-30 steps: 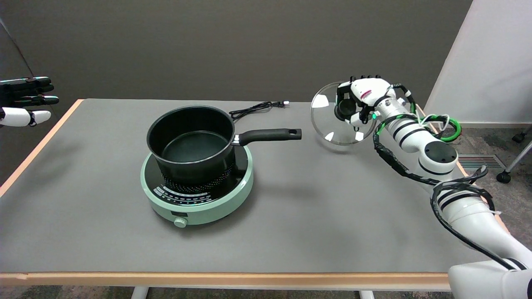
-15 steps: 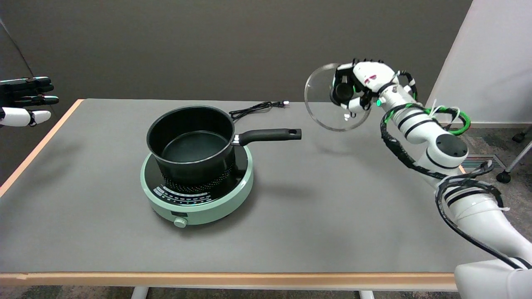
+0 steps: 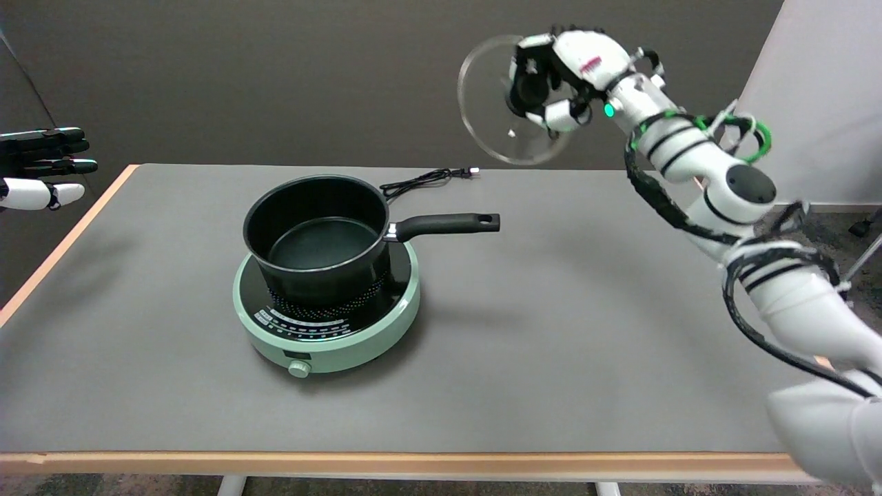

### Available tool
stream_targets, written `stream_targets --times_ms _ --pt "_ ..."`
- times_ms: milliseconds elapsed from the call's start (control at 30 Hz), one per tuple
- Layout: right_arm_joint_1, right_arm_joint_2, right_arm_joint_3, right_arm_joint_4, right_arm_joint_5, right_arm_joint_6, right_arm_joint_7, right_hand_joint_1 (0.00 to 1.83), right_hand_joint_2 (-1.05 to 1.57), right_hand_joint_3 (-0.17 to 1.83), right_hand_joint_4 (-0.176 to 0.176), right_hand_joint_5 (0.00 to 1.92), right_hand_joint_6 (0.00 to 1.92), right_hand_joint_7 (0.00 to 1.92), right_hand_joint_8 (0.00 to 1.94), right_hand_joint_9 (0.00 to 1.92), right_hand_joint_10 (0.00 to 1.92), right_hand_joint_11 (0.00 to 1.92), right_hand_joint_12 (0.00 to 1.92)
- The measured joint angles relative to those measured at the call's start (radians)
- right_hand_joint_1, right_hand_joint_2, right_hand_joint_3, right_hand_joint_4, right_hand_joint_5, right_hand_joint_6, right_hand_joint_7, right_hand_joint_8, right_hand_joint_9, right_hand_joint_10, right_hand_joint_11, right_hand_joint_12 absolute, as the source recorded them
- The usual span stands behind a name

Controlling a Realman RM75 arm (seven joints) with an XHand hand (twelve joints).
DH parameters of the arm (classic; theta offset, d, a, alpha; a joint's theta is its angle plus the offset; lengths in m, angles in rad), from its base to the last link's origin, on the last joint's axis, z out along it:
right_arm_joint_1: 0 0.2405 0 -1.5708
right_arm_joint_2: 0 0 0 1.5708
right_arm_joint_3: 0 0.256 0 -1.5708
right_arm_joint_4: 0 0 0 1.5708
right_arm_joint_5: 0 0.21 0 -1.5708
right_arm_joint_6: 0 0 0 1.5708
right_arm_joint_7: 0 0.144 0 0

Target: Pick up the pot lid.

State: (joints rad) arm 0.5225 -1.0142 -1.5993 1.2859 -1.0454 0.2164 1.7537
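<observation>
The glass pot lid (image 3: 493, 103) hangs tilted, almost on edge, high above the table's far right part. My right hand (image 3: 561, 83) grips its black knob, with the fingers wrapped around it. The black pot (image 3: 317, 238) stands uncovered on the mint-green induction cooker (image 3: 327, 310) at the table's middle left. Its long black handle (image 3: 444, 224) points right, well below and left of the lid.
The grey table (image 3: 551, 331) has a wooden edge along the front and left. A black power cord (image 3: 427, 180) lies behind the pot. The idle left hand (image 3: 41, 169) hangs at the upper left. A white wall panel (image 3: 820, 89) stands at the right.
My right hand has lifted the lid higher and carried it up and to the left, well above the table's far edge. The pot and cooker have not moved.
</observation>
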Motion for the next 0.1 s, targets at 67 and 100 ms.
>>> stream_targets --times_ms 67,100 --pt "0.037 0.014 -0.046 -0.005 0.030 0.003 -0.002 1.35 0.91 0.54 0.176 0.66 1.11 0.86 1.34 0.81 1.50 0.59 1.85" --pt "0.058 0.021 -0.075 -0.010 0.047 0.006 -0.002 1.35 0.91 0.54 0.176 0.66 1.11 0.86 1.34 0.81 1.50 0.59 1.85"
